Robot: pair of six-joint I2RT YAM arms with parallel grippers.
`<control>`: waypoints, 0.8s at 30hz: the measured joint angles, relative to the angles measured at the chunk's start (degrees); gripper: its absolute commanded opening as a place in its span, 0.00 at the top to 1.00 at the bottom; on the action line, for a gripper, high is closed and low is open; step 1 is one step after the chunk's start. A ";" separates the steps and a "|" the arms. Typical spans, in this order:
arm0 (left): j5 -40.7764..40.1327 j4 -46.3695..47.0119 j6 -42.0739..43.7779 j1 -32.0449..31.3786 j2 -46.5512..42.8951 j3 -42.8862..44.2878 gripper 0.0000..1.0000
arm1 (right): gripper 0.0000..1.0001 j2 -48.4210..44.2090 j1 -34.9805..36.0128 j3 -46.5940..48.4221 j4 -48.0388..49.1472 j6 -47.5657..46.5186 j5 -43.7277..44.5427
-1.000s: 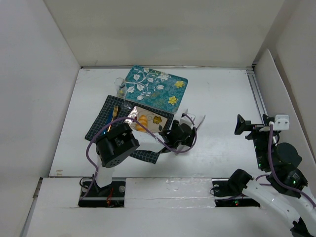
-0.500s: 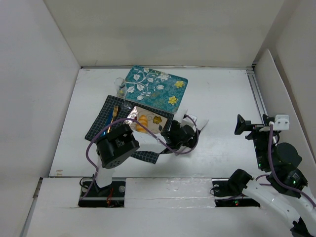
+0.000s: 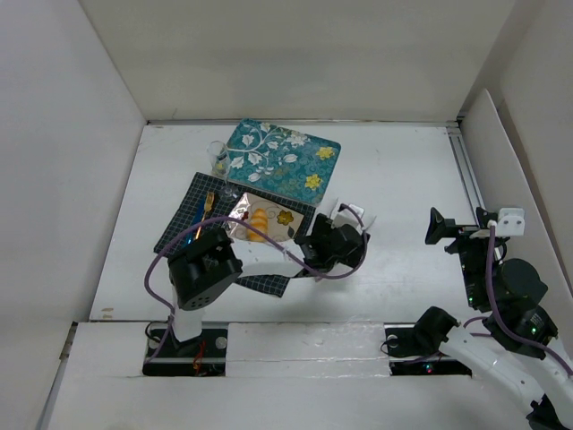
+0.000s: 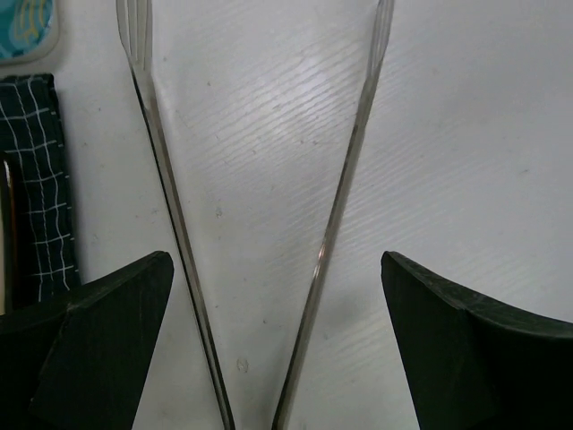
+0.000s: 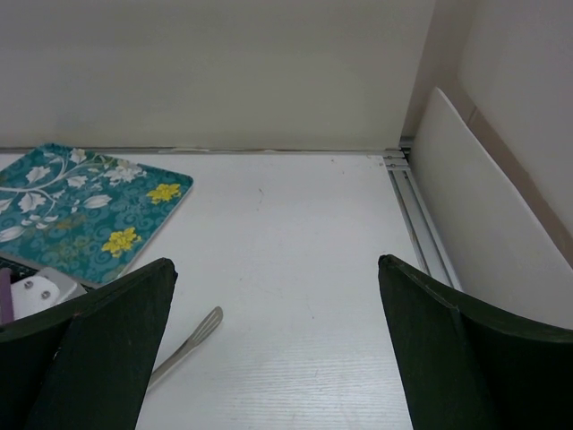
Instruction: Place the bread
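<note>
The bread (image 3: 259,220), a small golden-orange roll, lies on a shiny rectangular plate (image 3: 288,231) that rests on a dark checked cloth (image 3: 183,224). To the plate's right, my left gripper (image 3: 337,231) hangs low over the white table. It is open, its dark fingers (image 4: 98,331) wide apart on either side of a pair of metal tongs (image 4: 336,215). The tongs lie spread on the table, touching neither finger. My right gripper (image 3: 436,227) is raised at the far right, open and empty; the tongs' tip (image 5: 192,333) shows in its view.
A teal floral mat (image 3: 282,157) lies behind the plate, with a small glass (image 3: 218,158) at its left corner. A gold fork (image 3: 208,204) rests on the checked cloth. White walls enclose the table, and a rail (image 3: 467,175) runs along the right side.
My left gripper's jaws have opened wide and let go of the tongs, whose arms have sprung apart on the table. The right arm has not moved.
</note>
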 measured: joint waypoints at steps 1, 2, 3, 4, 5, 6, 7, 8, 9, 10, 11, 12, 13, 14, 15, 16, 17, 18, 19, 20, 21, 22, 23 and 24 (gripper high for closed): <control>-0.07 -0.57 0.04 -0.17 -0.83 0.46 0.01 | 0.00 0.02 0.00 0.00 -0.04 0.02 0.00; -0.15 -1.14 0.09 -0.28 -1.77 0.85 0.01 | 0.00 0.07 0.00 0.00 -0.11 0.04 0.02; -0.24 -1.77 0.26 -0.35 -2.71 1.31 0.01 | 0.00 0.15 0.00 0.00 -0.15 0.09 0.02; -0.39 -2.36 0.33 -0.35 -3.48 1.79 0.01 | 0.00 0.24 0.00 0.00 -0.17 0.17 0.02; -0.66 -2.93 0.46 -0.35 -4.28 2.36 0.01 | 0.00 0.28 0.00 0.00 -0.20 0.20 0.02; -0.92 -3.67 0.63 -0.44 -5.18 2.86 0.01 | 0.00 0.31 0.00 0.00 -0.26 0.20 0.02; -1.40 -4.42 0.90 -0.50 -6.16 3.26 0.01 | 0.00 0.31 0.00 0.00 -0.28 0.20 0.02; -1.97 -5.22 1.11 -0.57 -7.23 3.61 0.01 | 0.00 0.31 0.00 0.00 -0.26 0.20 0.00; -2.45 -6.08 1.33 -0.66 -8.46 3.96 0.01 | 0.00 0.37 0.00 0.00 -0.26 0.20 0.00; -2.89 -6.93 1.64 -0.76 -9.70 4.17 0.01 | 0.00 0.52 0.00 0.02 -0.31 0.20 -0.02; -3.37 -7.85 2.08 -0.90 -11.19 4.33 0.01 | 0.00 0.83 0.00 0.11 -0.31 0.24 -0.02; -3.74 -8.68 2.43 -0.98 -12.90 4.50 0.01 | 0.00 1.29 0.00 0.22 -0.37 0.33 -0.04; -4.11 -9.57 2.69 -1.03 -14.71 4.61 0.01 | 0.00 1.97 0.00 0.44 -0.48 0.46 -0.07; -4.72 -10.21 3.13 -1.05 -16.68 4.74 0.01 | 0.00 2.80 0.00 0.68 -0.55 0.52 -0.09; -5.20 -10.99 3.48 -1.11 -18.82 4.92 0.01 | 0.00 3.69 0.00 0.92 -0.59 0.66 -0.33; -5.88 -11.56 3.76 -1.22 -20.79 5.05 0.01 | 0.00 4.50 0.00 1.09 -0.59 0.68 -0.70; -6.69 -12.11 4.09 -1.27 -23.06 5.18 0.01 | 0.00 5.22 0.00 1.18 -0.57 0.66 -1.09; -8.41 -13.07 4.74 -1.27 -25.44 5.18 0.01 | 0.00 5.79 0.00 1.20 -0.57 0.63 -1.60; -8.48 -13.07 4.76 -1.27 -28.59 5.20 0.01 | 0.00 6.36 0.00 1.20 -0.61 0.63 -2.10; -9.42 -13.22 5.01 -1.27 -31.36 5.18 0.01 | 0.00 6.69 0.00 1.20 -0.55 0.44 -2.78; -10.43 -13.44 5.40 -1.20 -34.42 4.85 0.01 | 0.00 6.93 0.00 1.20 -0.52 0.20 -3.39; -10.91 -13.38 5.57 -0.83 -36.52 4.37 0.01 | 0.00 7.06 0.00 1.20 -0.50 0.11 -3.82; -11.23 -13.49 5.68 -0.44 -38.93 3.52 0.01 | 0.00 7.15 0.00 1.20 -0.50 -0.04 -4.35; -11.63 -13.60 5.86 0.00 -41.20 2.45 0.01 | 0.00 7.17 0.00 1.20 -0.50 -0.13 -4.70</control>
